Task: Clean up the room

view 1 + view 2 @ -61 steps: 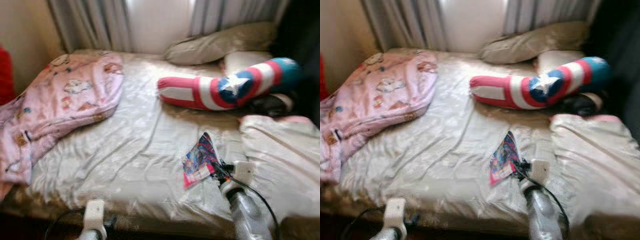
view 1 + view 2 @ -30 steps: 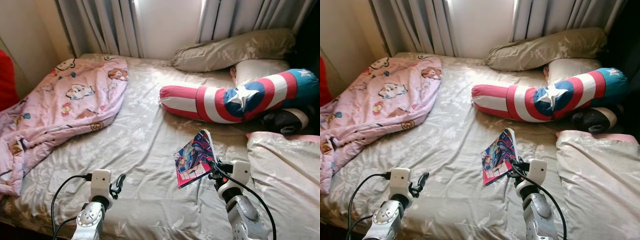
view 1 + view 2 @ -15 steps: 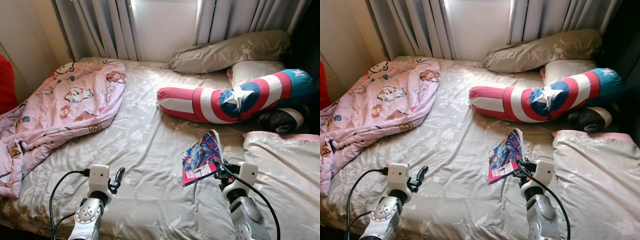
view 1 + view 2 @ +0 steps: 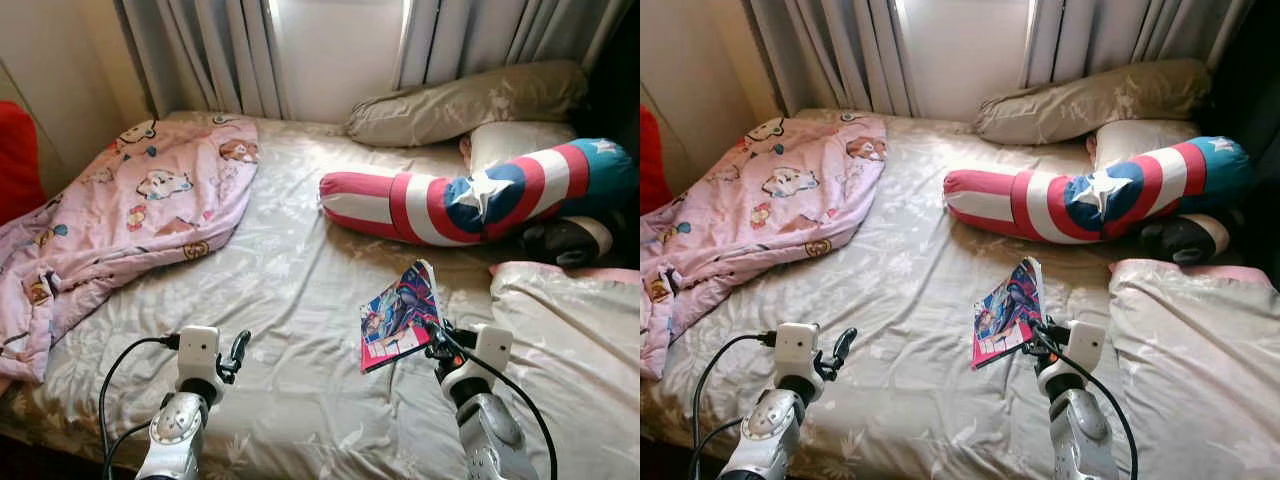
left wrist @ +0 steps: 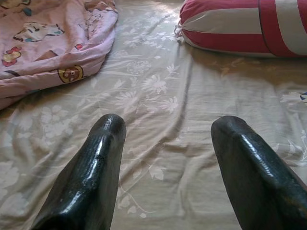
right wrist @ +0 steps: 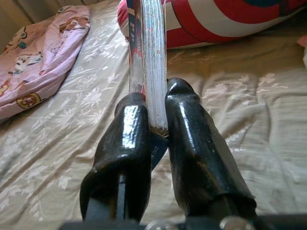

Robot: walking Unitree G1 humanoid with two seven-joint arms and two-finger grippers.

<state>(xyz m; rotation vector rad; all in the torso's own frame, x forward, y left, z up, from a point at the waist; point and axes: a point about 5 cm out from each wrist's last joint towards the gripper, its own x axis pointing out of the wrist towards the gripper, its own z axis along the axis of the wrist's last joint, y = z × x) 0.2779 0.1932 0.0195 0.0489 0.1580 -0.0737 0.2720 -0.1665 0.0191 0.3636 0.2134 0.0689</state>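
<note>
Now, starting at the far left, we have the pink blanket (image 4: 120, 220) bunched in a heap across the left side of the bed (image 4: 290, 290), draping toward the near-left edge; it looks rumpled rather than folded, so we'd judge it one of the things yet to be tidied; near us on the left, our left gripper (image 4: 236, 352) hovers just above the sheet with its fingers (image 5: 91, 177) spread wide apart and nothing between them; we read that as a hand held ready, not at work.

Moving to the middle, the sheet lies bare and creased; beyond it, toward the far side, the red, white and blue star bolster (image 4: 470, 195) stretches across toward the right, with a beige pillow (image 4: 470, 100) behind it against the curtains (image 4: 220, 50), and a pale one just beside it.

Right of centre comes the task's thing; the comic book (image 4: 400, 315) stands lifted off the sheet, tilted with its cover facing left; our right gripper (image 4: 432, 345) is clamped on its lower edge, and in the right wrist view the page block (image 6: 154, 67) sits squeezed between the two black fingers (image 6: 127, 139), pinched near the bottom so the book stands up on edge; that thin grip on a floppy thing could let it sag or slip, we'd guess.

At the far right, a folded cream cover (image 4: 570, 350) lies on the bed's near-right corner.
</note>
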